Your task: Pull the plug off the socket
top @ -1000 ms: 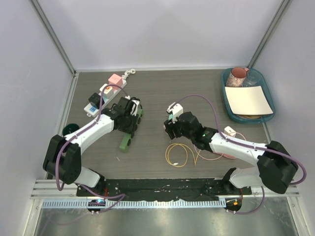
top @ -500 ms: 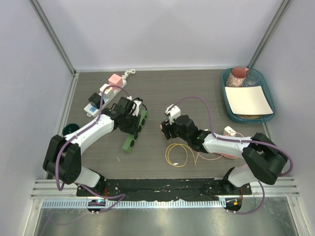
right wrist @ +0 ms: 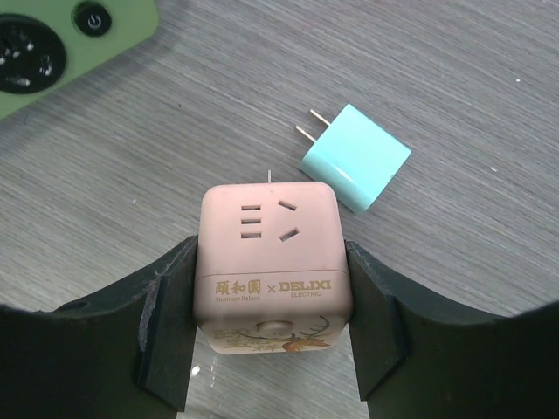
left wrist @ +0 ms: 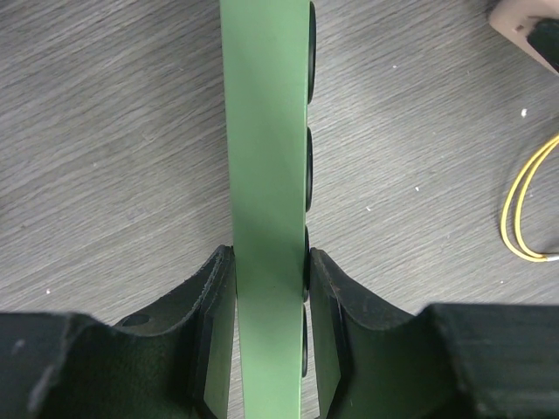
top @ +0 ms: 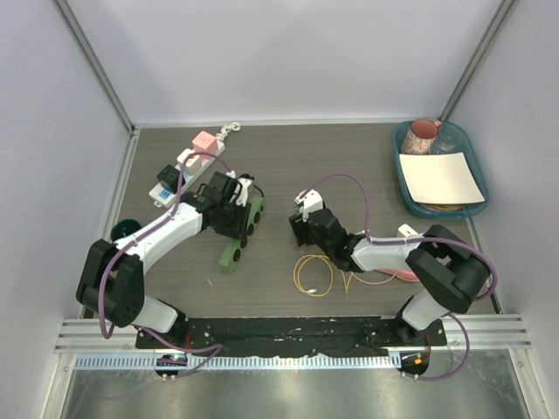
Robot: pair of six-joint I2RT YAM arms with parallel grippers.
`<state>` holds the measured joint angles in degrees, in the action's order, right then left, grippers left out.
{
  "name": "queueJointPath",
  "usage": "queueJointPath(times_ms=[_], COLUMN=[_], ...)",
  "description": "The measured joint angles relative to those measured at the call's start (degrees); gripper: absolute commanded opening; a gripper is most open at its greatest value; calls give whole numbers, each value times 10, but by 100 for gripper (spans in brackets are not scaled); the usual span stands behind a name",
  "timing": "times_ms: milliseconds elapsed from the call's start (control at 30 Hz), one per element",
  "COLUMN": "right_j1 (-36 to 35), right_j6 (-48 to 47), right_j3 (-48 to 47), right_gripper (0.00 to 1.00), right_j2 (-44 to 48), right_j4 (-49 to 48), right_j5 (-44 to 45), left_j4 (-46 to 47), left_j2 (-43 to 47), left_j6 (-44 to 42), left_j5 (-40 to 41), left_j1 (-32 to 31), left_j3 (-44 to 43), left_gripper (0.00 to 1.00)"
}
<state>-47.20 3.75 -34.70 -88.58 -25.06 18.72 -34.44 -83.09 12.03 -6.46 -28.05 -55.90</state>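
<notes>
- The left gripper (left wrist: 271, 256) is clamping the green power strip (left wrist: 266, 131) across its narrow width, with both fingers (left wrist: 214, 305) pressing on the strip's long sides.
- The strip is extending away from the left wrist camera over the grey table (left wrist: 105, 131), and its round black outlets are showing along its right edge.
- The right gripper (right wrist: 271, 249) is gripping the pink cube socket (right wrist: 269, 279). Its fingers (right wrist: 170, 323) are standing apart at the cube's width and bearing on two opposite faces.
- The teal plug (right wrist: 356, 157) is lying flat on the table just beyond the cube and apart from it. Its two prongs are exposed and pointing away from the cube's slots.
- A corner of the green strip is appearing at the upper left of the right wrist view.
- A yellow cable loop (top: 311, 274) is lying on the table near the right gripper, on the side of the arm bases.
- A teal tray (top: 403, 188) is sitting at the far right corner, holding a white sheet (top: 441, 178) and a pink cup (top: 423, 135).
</notes>
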Motion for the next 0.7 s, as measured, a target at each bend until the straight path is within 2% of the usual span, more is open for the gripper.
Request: queueJointPath(times_ms=[67,100,167,200,400,467,500,700], right_j1=[7,10,22,28,56,57,57,57], right_j6=[6,8,14,17,24,26,26,29], right_j3=[-2,-4,-6,-7,5,9,9,10], right_gripper=[29,37,44,51,72,75,80,82], right_j2=[-15,-20,-30,-33,-22,-2,10,137], right_j4=[-16,-22,-37,-41,-50,-39,-33,-16], right_j5=[5,5,5,5,-8,-15,-18,-28], left_j4=[2,3,5,6,43,58,70,99], left_j2=[0,0,0,0,-7,-17,-24,-72], left_j6=[0,1,3,5,30,46,56,82], left_j5=[-8,-13,-28,-35,-109,-134,-145,-158], left_j1=[0,0,0,0,-8,-9,-9,-11], left_j3=[0,0,0,0,14,18,21,29], left_gripper=[0,0,0,0,4,7,8,14])
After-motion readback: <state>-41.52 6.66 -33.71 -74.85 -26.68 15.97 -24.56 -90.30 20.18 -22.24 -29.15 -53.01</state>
